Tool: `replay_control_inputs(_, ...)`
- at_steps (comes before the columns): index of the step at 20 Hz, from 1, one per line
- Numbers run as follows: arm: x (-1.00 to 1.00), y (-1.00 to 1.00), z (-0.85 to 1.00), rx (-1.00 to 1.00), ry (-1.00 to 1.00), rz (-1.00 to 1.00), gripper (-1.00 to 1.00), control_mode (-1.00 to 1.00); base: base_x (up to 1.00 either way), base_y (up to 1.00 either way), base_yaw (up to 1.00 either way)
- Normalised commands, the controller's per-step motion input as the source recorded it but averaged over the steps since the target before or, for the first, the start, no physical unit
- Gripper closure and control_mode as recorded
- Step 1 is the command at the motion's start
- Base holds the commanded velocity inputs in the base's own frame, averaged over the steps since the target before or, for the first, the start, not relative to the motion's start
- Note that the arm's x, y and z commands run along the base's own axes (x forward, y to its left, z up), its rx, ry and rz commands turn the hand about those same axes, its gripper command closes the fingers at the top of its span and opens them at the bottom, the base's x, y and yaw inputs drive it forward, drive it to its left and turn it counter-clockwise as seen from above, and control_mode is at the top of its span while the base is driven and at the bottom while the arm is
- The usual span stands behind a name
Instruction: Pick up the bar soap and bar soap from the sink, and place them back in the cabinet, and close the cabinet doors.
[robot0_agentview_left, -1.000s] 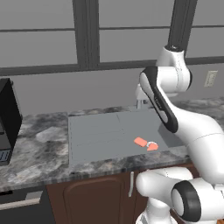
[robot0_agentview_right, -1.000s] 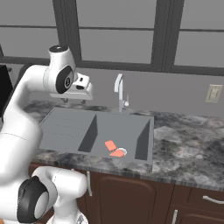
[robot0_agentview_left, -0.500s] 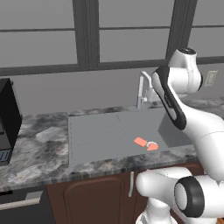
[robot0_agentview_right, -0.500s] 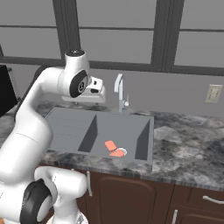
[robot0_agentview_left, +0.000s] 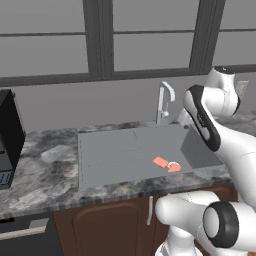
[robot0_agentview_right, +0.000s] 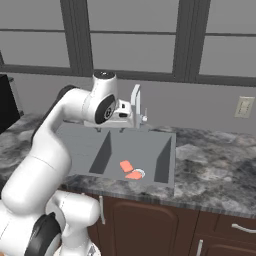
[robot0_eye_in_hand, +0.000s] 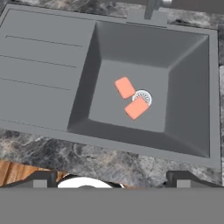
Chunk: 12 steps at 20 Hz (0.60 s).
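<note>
Two salmon-orange bar soaps lie on the floor of the grey sink (robot0_eye_in_hand: 52, 48) basin, next to the round drain. One bar soap (robot0_eye_in_hand: 124, 87) is flat and the other bar soap (robot0_eye_in_hand: 136, 107) lies just beside it, nearly touching. From the base they appear as bar soap (robot0_agentview_left: 174, 168) and bar soap (robot0_agentview_right: 126, 165). My gripper (robot0_eye_in_hand: 111, 180) hangs high above the basin's near rim, looking down, open and holding nothing. Its fingertips (robot0_eye_in_hand: 39, 178) stand wide apart. The cabinet and the cabinet doors are in view.
A slim silver tap (robot0_agentview_left: 163, 102) rises behind the sink (robot0_agentview_left: 110, 152). Speckled stone counter (robot0_agentview_left: 45, 175) surrounds it, with a black appliance (robot0_agentview_left: 9, 135) at the far left and a wall outlet (robot0_agentview_right: 244, 106) at the right. Brown lower doors (robot0_agentview_right: 150, 225) run under the counter.
My arm has swung down and across toward the tap, bringing the hand over the sink basin. Both soaps lie where they were.
</note>
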Motion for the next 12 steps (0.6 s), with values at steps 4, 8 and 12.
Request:
replay_control_inputs(4, 0.00, 0.00, -0.51, 0.00, 0.00, 0.06, -1.00, -1.00, 0.00, 0.00, 0.00)
replay_control_inputs(8, 0.00, 0.00, -0.39, 0.00, 0.00, 0.05, -1.00, -1.00, 0.00, 0.00, 0.00)
replay_control_inputs(12, 0.00, 0.00, -0.37, 0.00, 0.00, 0.04, -1.00, -1.00, 0.00, 0.00, 0.00)
